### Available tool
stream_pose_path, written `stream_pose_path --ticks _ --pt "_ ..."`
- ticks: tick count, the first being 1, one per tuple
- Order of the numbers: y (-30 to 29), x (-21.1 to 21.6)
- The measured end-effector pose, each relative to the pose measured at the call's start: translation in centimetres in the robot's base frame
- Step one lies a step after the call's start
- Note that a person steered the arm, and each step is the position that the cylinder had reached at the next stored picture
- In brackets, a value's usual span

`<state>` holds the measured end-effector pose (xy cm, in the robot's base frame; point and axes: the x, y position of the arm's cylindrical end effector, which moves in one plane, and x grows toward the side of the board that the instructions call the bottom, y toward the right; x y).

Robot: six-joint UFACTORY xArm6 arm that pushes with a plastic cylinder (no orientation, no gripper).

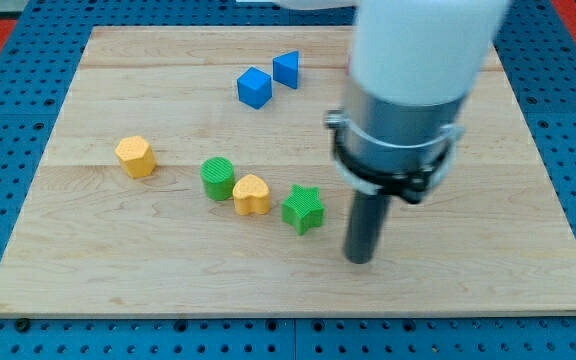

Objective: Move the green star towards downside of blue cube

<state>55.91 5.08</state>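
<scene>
Green star-shaped block (303, 209) sits on the pale wooden board (488, 270), low and right of centre, touching or nearly touching the yellow heart-shaped block (251, 194). My tip (360, 258), a bare dark rod holding nothing, rests just beside the star on the view's right and slightly lower. The blue cube (254, 87) lies well apart toward the view's top-left.

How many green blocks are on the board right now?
2. The green star sits lower centre, just left of my tip. The green cylinder lies further left, beside the yellow heart. The arm could hide another at upper right.
</scene>
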Motion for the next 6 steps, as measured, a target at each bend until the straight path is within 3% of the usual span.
stream_pose_path --ticks 1,4,5,6 --pt "-3.6 -3.2" --pt "-4.6 -13.4" --pt "-3.0 -12.6" --pt "-0.2 -7.6"
